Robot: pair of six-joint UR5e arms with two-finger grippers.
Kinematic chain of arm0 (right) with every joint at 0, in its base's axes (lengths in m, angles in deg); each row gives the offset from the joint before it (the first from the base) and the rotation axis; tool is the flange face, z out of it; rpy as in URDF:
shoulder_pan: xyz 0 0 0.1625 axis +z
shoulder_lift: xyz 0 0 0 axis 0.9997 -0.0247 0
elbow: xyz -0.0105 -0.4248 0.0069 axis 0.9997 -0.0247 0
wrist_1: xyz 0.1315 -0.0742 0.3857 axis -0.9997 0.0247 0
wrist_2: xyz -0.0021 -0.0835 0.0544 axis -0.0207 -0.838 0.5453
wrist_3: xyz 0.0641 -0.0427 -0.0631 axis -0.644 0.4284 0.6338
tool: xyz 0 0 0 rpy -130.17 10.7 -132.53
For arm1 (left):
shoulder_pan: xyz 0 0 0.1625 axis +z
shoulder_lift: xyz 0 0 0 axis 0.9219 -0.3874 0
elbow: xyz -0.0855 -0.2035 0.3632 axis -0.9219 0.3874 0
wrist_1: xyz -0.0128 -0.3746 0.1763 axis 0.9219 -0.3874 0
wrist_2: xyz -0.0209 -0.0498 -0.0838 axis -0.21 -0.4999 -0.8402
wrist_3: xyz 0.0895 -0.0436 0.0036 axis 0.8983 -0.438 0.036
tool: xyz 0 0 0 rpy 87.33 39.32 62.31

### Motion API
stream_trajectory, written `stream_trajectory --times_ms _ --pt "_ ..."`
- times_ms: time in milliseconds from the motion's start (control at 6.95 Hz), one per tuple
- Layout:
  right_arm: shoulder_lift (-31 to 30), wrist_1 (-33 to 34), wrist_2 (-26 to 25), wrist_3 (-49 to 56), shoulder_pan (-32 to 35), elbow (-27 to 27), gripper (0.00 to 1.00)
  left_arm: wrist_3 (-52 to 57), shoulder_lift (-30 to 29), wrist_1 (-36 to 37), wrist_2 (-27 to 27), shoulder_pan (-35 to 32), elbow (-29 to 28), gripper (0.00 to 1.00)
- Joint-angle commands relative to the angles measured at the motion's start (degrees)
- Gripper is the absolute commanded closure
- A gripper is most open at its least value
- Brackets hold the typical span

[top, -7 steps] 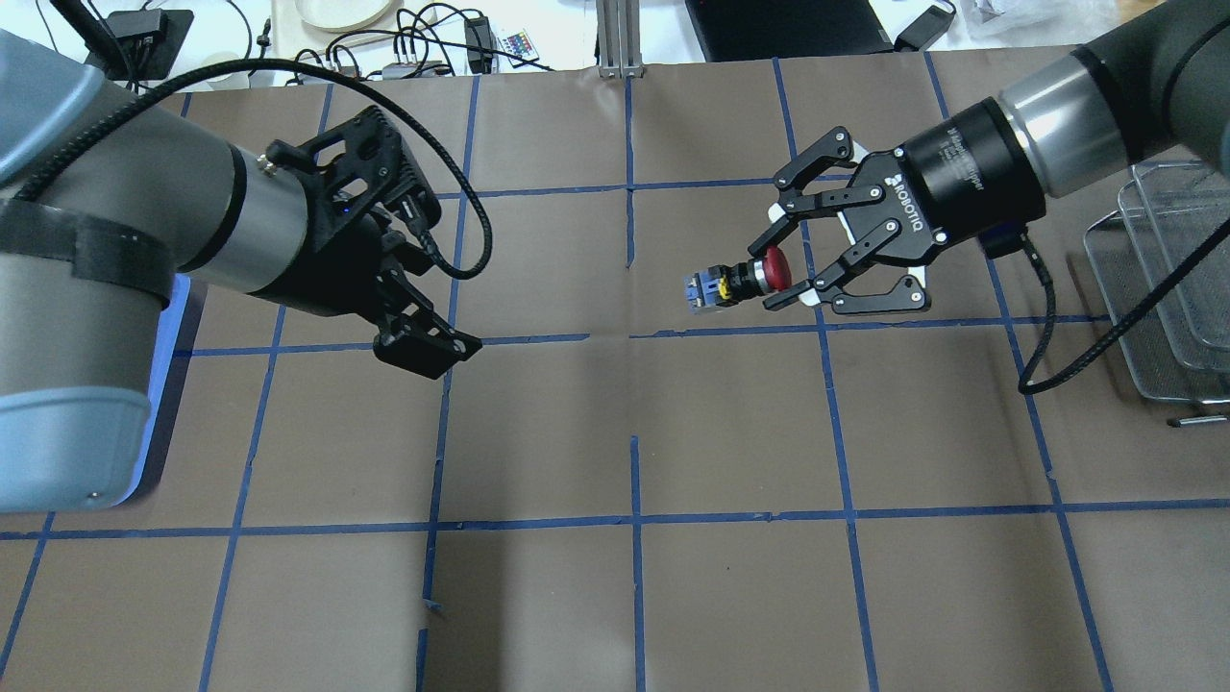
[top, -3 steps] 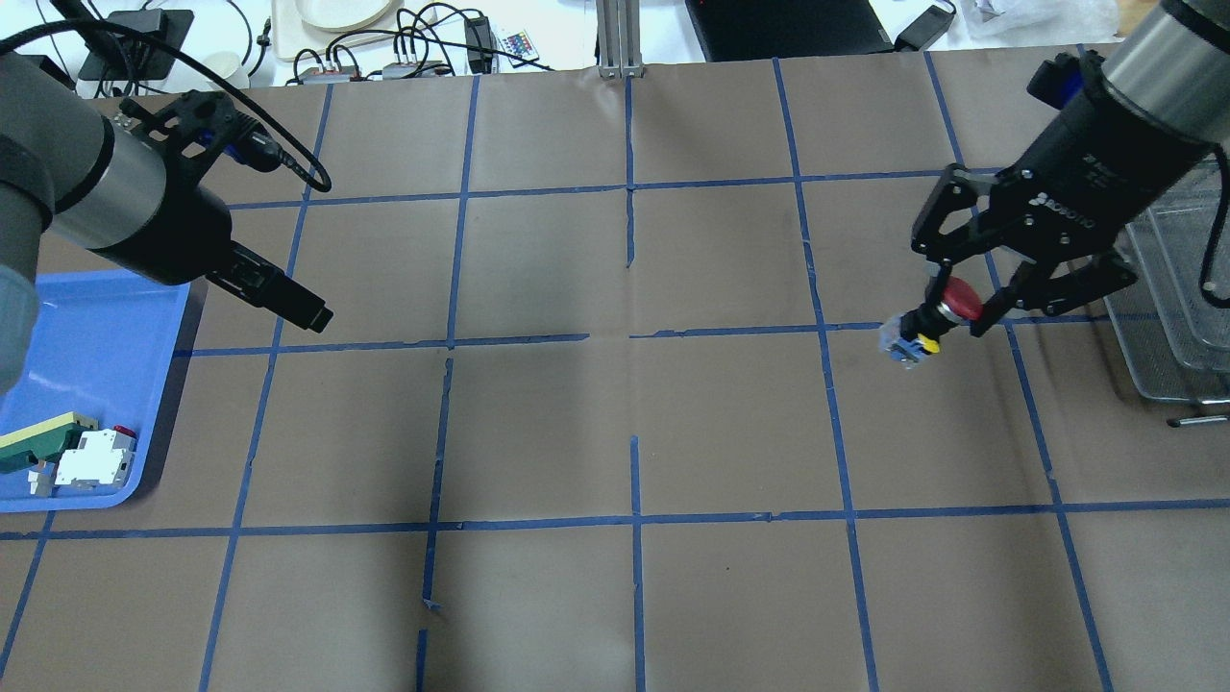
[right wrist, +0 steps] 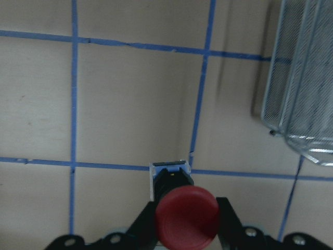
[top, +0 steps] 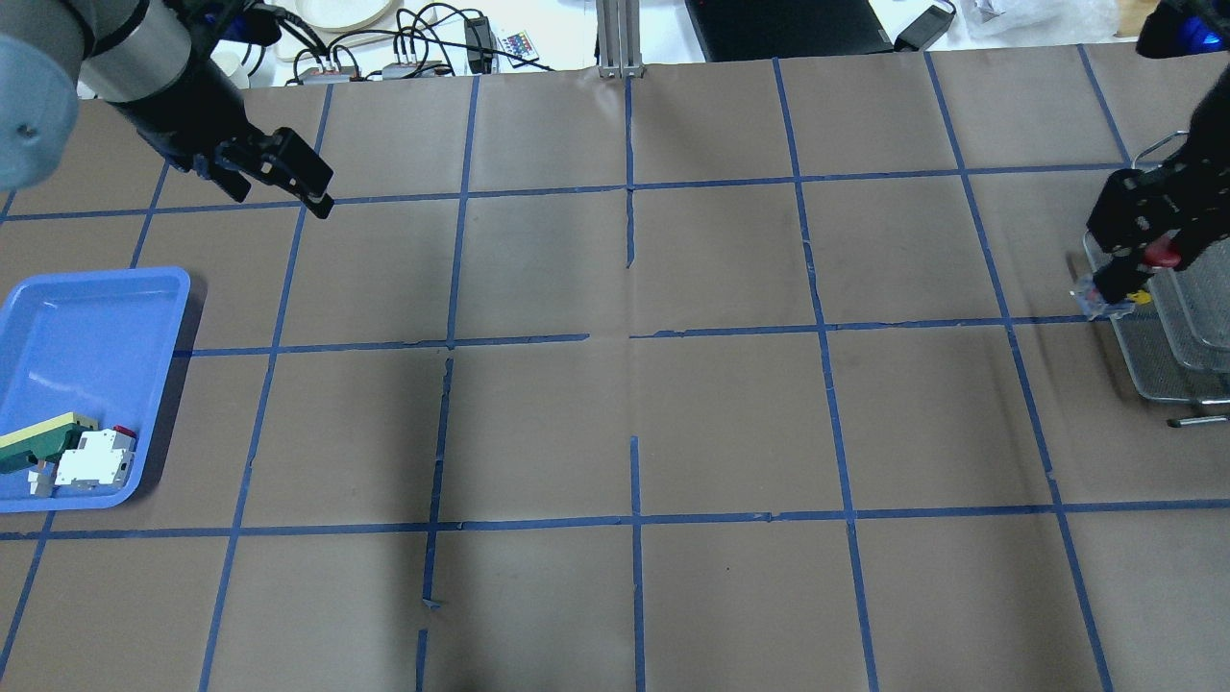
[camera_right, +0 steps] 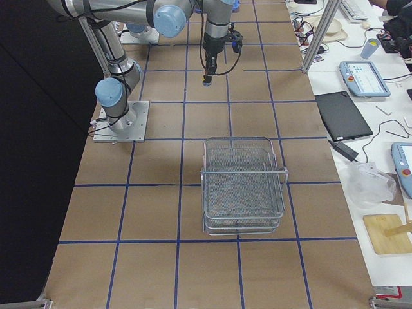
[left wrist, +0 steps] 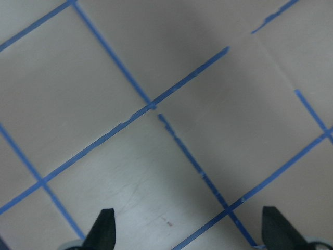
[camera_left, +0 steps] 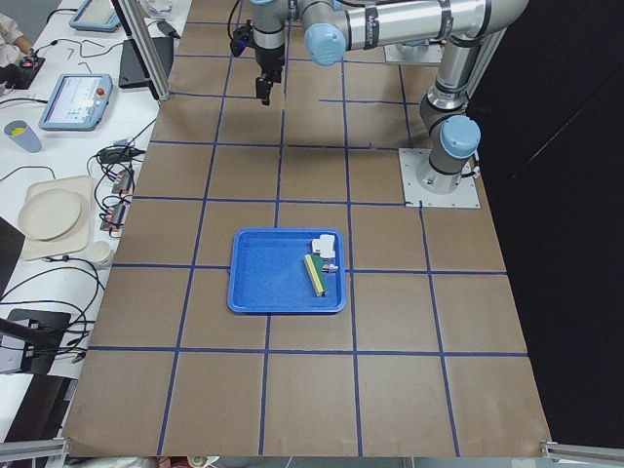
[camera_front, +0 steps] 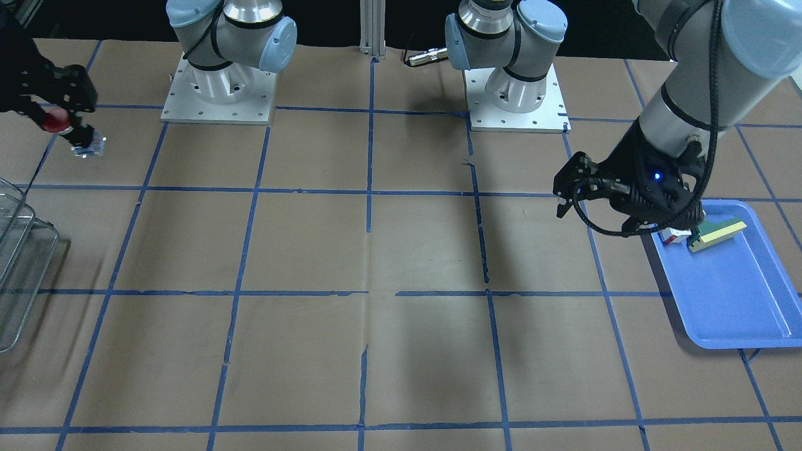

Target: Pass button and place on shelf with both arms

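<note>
My right gripper [top: 1139,274] is shut on the button [top: 1161,258], gripping it at the red cap. It holds the button in the air by the near-left edge of the wire-mesh shelf [top: 1168,365]. In the right wrist view the red cap [right wrist: 186,216] sits between the fingers [right wrist: 226,221] and the shelf [right wrist: 307,78] lies at the upper right, apart from it. The button also shows in the front-facing view [camera_front: 59,120]. My left gripper [top: 307,187] is open and empty at the far left of the table; its fingertips [left wrist: 104,229] stand wide apart.
A blue tray [top: 96,317] lies at the left edge and holds a white-and-red blocky part [top: 91,459] and a green-and-yellow wedge [top: 38,437]. The table is brown paper with a blue tape grid [top: 634,336]. Cables and clutter lie beyond the far edge.
My right gripper has carried the button from the table's middle rightward to the shelf's edge. My left arm has drawn back to the far left, uncovering the blue tray.
</note>
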Motion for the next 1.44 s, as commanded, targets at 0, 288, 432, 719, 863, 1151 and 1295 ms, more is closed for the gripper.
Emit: stream_trajectory --times_ms 0,288,432,719,863,1151,1295 --pt "2.0 8.5 -2.1 14.5 -7.7 0.8 0.96 -15.7 -1.8 -8.5 2.1 -4.2 -5.4 0.00" --pt "8.6 18.4 -2.2 19.7 -13.4 0.8 0.96 -16.1 8.3 -7.9 2.0 -3.4 3.4 0.00" --pt "10.2 19.9 -1.9 19.5 -14.5 0.3 0.95 -16.5 9.3 -5.9 2.0 -2.3 6.2 0.00" --pt "13.0 25.4 -1.3 18.3 -15.0 0.0 0.95 -16.4 9.2 -3.9 2.1 -0.6 6.3 0.00" --pt "14.1 25.9 0.0 14.9 -15.7 -0.1 0.95 -16.4 9.6 -3.9 2.2 -0.3 7.2 0.00" --pt "16.7 31.4 0.9 14.5 -15.7 0.1 0.94 -16.8 9.4 -4.0 2.5 -0.3 6.4 0.00" --pt "17.5 31.6 0.6 14.4 -15.7 -0.2 0.92 -17.7 9.2 -4.2 4.6 -0.3 6.0 0.00"
